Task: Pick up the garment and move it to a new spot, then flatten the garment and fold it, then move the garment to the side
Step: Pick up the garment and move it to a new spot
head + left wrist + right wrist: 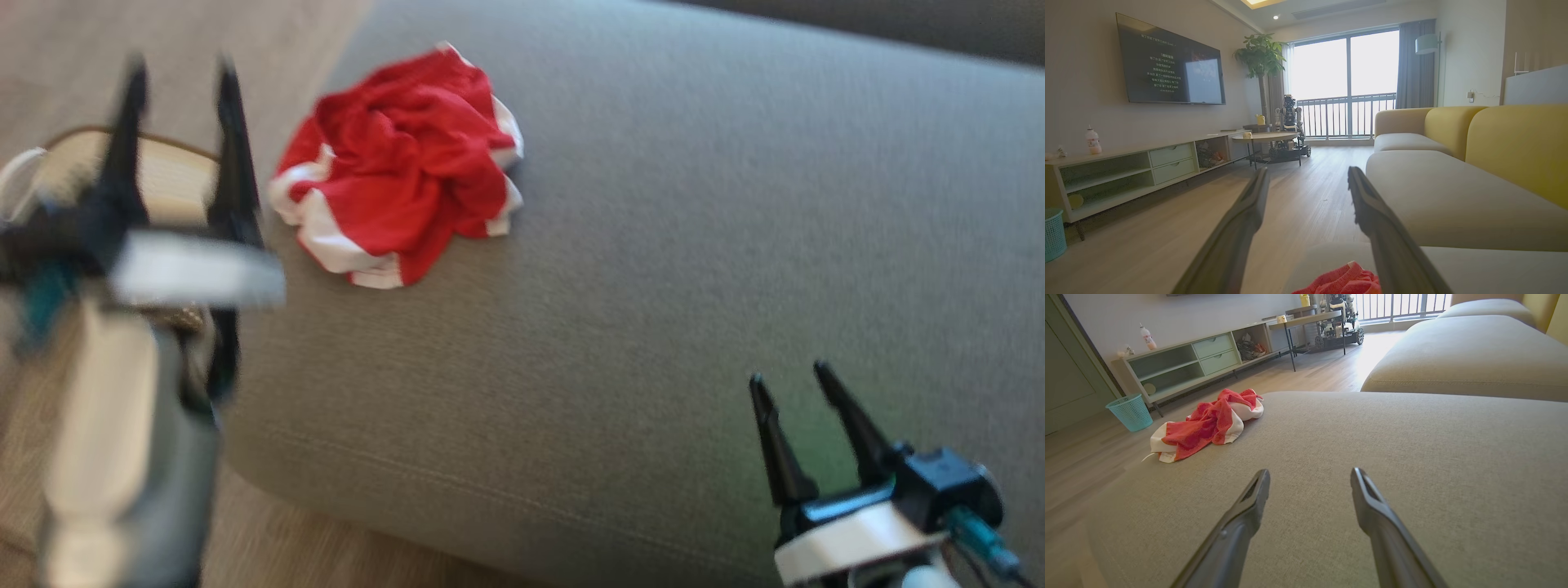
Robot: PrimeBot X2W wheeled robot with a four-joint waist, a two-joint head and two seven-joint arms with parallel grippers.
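By the left edge of the grey cloth sofa seat (653, 327), the crumpled red-and-white garment (400, 163) lies, left gripper (181, 73) and right gripper (789, 374) spread apart and empty, nothing done yet.

Daylight poured from the far window (1347, 81), blown out to white. The head view was motion-blurred, worst on the left gripper (183, 73); wrist views bent at the edges.
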